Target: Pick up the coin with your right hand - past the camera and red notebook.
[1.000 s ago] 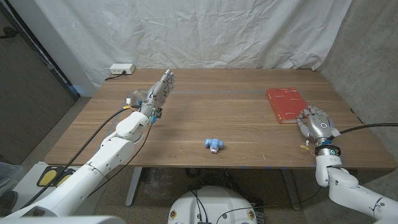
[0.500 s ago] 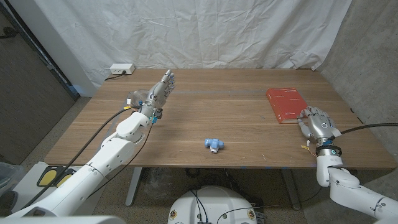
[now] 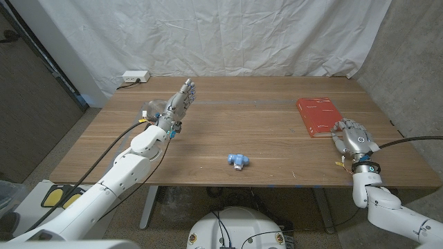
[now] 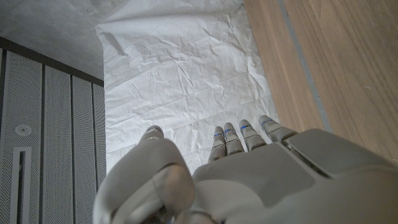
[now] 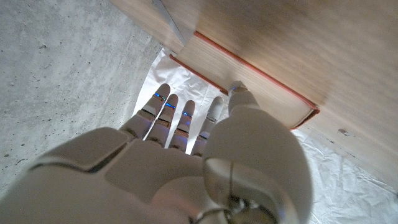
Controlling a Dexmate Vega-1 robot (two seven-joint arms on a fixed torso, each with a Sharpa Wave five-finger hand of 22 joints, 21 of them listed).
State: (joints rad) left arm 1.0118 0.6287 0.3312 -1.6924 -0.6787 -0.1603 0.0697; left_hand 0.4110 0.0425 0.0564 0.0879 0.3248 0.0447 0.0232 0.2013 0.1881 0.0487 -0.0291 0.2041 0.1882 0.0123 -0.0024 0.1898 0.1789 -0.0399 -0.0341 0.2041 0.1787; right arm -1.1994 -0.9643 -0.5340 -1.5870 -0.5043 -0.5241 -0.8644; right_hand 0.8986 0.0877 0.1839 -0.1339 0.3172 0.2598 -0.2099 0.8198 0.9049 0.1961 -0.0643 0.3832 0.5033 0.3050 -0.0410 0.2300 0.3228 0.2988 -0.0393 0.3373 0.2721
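Head view: the right hand [image 3: 354, 139] stands at the table's right edge, fingers apart, holding nothing, just beside the near end of the red notebook [image 3: 317, 115]; no coin can be made out; the left hand [image 3: 178, 102], likewise spread and empty, is well apart.

Right wrist view: fingers [image 5: 186, 118] reach along the notebook's edge; the coin presumably lies beyond it.
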